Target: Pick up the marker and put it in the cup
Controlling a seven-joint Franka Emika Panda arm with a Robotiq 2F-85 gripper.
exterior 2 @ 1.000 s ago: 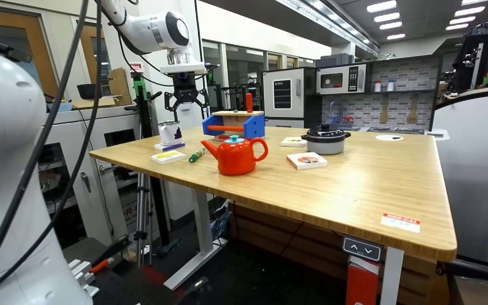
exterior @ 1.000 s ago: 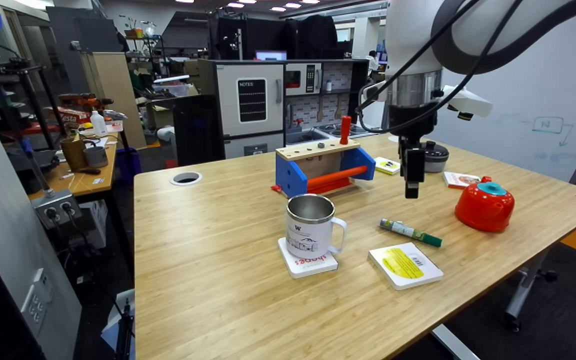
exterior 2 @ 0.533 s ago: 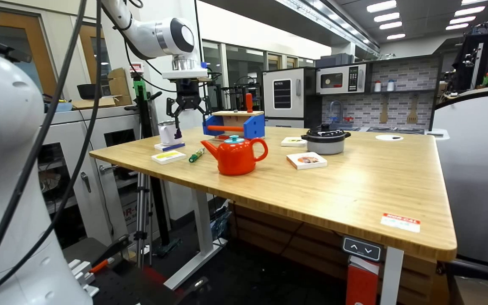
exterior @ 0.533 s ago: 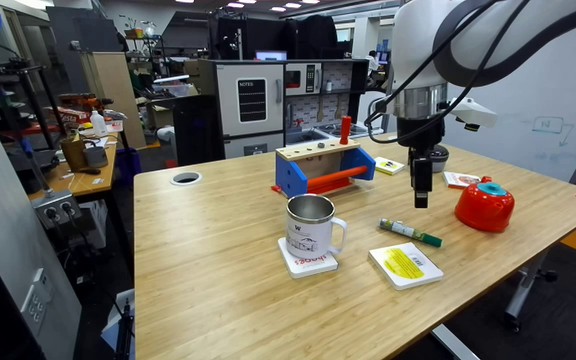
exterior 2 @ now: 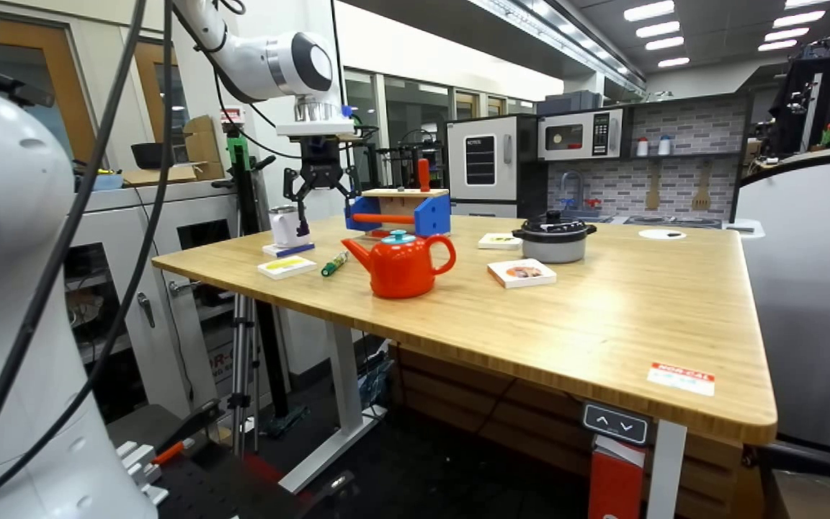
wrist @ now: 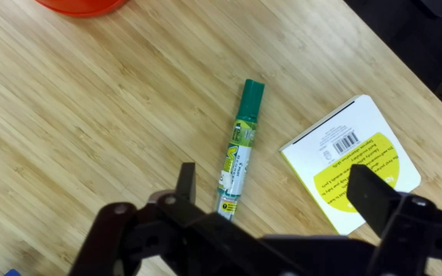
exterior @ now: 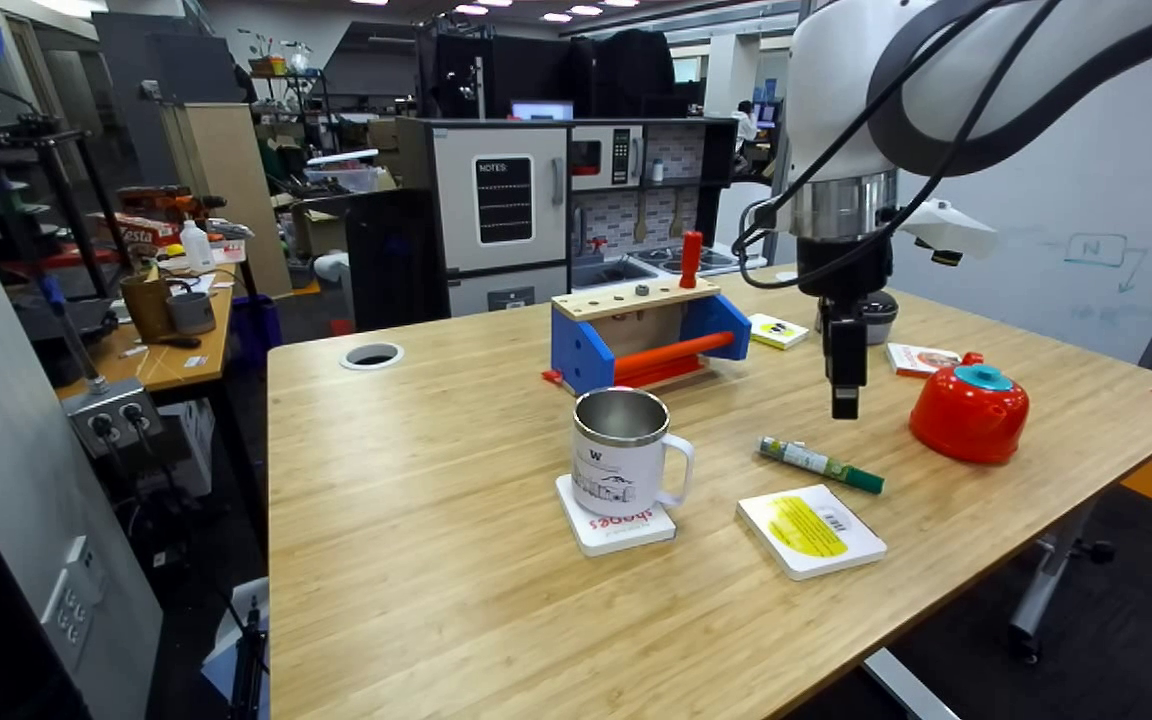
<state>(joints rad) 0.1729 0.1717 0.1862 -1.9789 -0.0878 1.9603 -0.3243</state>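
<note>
The green marker (exterior: 821, 465) lies flat on the table in both exterior views (exterior 2: 334, 264). In the wrist view the marker (wrist: 241, 147) has its dark green cap pointing up the picture, and its clear end is partly hidden behind the gripper. The cup (exterior: 620, 460) is a white mug with a silver metal rim and inside. It stands upright on a white book and also shows in an exterior view (exterior 2: 287, 228). My gripper (exterior 2: 327, 219) is open and empty above the table. In the wrist view the marker lies between the fingers (wrist: 273, 174), nearer the left one.
A white book with a yellow patch (exterior: 811, 532) lies beside the marker. A red teapot (exterior: 969, 412), a blue and wooden toolbox (exterior: 586, 350), a grey pot (exterior 2: 554, 244) and small books (exterior 2: 521, 273) stand or lie around. The table's edge (wrist: 401, 63) is beyond the yellow-patched book.
My gripper has moved lower and to the right in both exterior views, mostly in the first half second, with only a slight shift since. The marker and the cup have not moved.
</note>
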